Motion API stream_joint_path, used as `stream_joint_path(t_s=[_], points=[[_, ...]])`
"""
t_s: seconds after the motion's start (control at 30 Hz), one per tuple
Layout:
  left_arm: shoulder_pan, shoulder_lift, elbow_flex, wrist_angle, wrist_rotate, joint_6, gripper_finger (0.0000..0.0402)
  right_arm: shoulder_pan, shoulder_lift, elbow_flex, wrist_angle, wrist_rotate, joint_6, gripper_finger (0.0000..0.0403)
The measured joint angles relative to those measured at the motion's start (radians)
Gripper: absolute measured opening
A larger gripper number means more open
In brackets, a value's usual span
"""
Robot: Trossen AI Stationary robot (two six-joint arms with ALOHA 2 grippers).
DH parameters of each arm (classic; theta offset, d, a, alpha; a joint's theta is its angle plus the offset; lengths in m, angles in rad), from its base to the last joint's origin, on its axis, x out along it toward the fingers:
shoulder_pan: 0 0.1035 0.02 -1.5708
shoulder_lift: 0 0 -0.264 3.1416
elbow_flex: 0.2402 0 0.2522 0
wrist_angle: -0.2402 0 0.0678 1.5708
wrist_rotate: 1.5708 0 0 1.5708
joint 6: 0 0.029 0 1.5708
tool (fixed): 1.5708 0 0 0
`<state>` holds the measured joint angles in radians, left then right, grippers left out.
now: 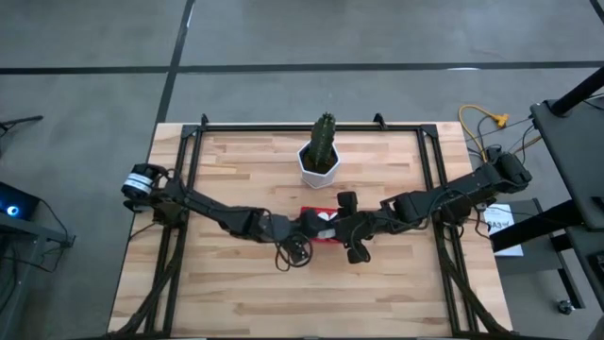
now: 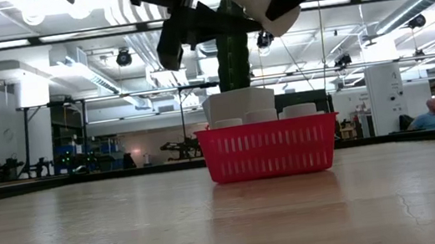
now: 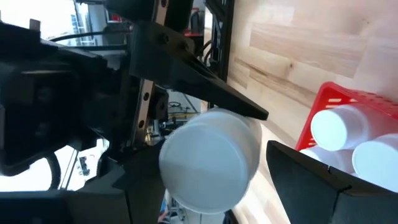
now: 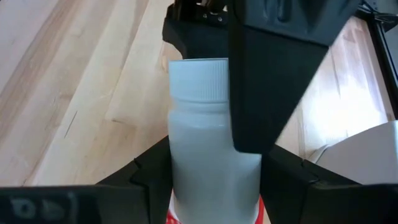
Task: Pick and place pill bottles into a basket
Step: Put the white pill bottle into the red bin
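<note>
The held bottle (image 4: 208,143) fills the right wrist view: a small white plastic cylinder with a ribbed cap, lying along the gap between the fingers.

To its left, the left gripper (image 1: 304,227) has its fingers (image 3: 323,180) spread wider than the bottle. They stand on either side of its round end. The view is crowded, so I cannot be sure whether either of them touches it.

The basket (image 2: 271,148), red with low slotted walls, sits directly below the fingertips. Other bottles (image 2: 259,116) already stand upright inside it.

To the right, the right gripper (image 1: 342,225) has its fingers (image 4: 286,180) clenched on the bottle's body below the cap, carrying it clear above the basket rim.

I judge the bottle light and stiff, but smooth-walled and slippery. It would roll if laid down and tip easily among its neighbours. The best hold is across the straight body, just under the cap's ridge, with modest squeeze.
</note>
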<state>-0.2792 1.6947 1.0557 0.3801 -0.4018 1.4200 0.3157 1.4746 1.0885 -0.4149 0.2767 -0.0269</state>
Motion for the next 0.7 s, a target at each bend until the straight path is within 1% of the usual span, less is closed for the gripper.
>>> stream_joint_path(t_s=[0.3, 0.7], points=[[-0.02, -0.009, 0.0, 0.001, -0.008, -0.003, 0.0248, 0.0, 0.0, 0.0, 0.0, 0.0, 0.0, 0.0182], [-0.029, -0.009, 0.0, -0.003, -0.014, -0.053, 0.0248, -0.01, 0.0, 0.0, 0.001, 0.0, -0.004, 0.0182]])
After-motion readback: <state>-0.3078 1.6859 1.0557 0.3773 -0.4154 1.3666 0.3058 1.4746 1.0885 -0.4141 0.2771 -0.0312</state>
